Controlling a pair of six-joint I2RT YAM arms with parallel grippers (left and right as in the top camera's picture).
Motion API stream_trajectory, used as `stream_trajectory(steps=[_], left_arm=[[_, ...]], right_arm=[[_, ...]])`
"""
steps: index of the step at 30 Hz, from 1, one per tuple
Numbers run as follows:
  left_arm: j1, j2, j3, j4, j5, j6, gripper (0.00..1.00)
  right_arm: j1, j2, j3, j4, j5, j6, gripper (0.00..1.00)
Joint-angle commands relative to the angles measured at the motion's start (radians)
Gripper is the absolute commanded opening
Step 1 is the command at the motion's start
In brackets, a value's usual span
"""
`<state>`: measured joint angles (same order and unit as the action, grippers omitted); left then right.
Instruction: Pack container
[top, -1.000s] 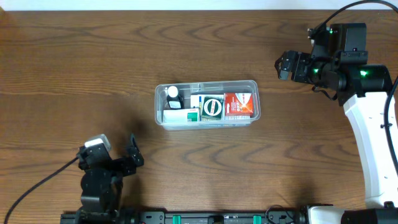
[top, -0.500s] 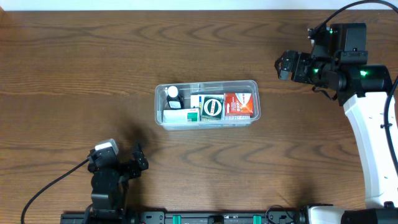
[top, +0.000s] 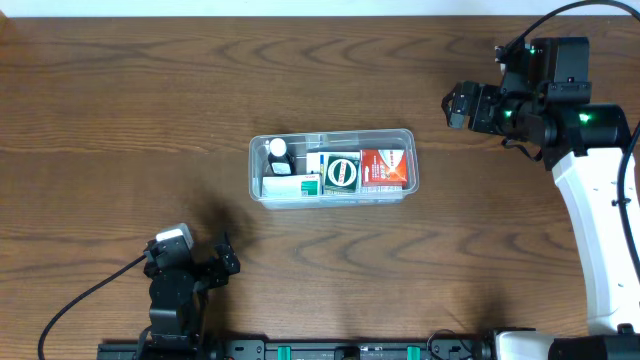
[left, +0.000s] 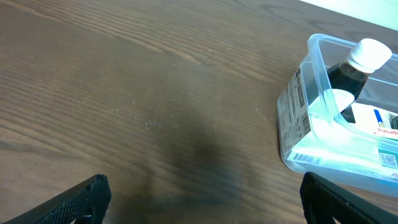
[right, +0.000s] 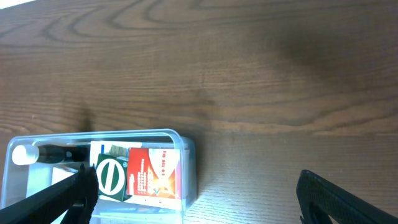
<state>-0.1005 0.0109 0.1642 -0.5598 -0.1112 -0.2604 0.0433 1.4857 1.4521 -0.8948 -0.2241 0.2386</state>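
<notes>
The clear plastic container (top: 331, 135) sits at the table's middle. It holds a dark bottle with a white cap (top: 277, 150), a green box (top: 343, 172), a red box (top: 384, 168) and a white box. My left gripper (top: 223, 258) is open and empty near the front left edge, well away from the container. My right gripper (top: 456, 105) is open and empty at the back right. The container also shows in the left wrist view (left: 311, 62) and the right wrist view (right: 186, 149).
Brown wooden table (top: 150, 120). A black cable runs from the left arm toward the front left corner. The white right arm (top: 600, 230) stands along the right edge.
My left arm has shifted only slightly near the front left edge. The right arm and the container have not moved.
</notes>
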Motion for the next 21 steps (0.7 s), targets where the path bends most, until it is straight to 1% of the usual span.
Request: stream_trajectory(steps=[1, 16, 19, 21], left_arm=[[0.004, -0.006, -0.015, 0.001, -0.001, 0.013, 0.98], [0.004, -0.006, -0.015, 0.001, -0.001, 0.013, 0.98], [0.004, -0.006, -0.015, 0.001, -0.001, 0.013, 0.98], [0.004, -0.006, -0.015, 0.001, -0.001, 0.013, 0.98]], right_arm=[[-0.004, -0.008, 0.005, 0.000, 0.003, 0.012, 0.99], [-0.003, -0.011, 0.004, 0.000, 0.004, 0.012, 0.99], [0.004, -0.044, -0.007, -0.013, 0.017, 0.010, 0.99], [0.014, -0.097, -0.040, -0.011, 0.059, -0.036, 0.99]])
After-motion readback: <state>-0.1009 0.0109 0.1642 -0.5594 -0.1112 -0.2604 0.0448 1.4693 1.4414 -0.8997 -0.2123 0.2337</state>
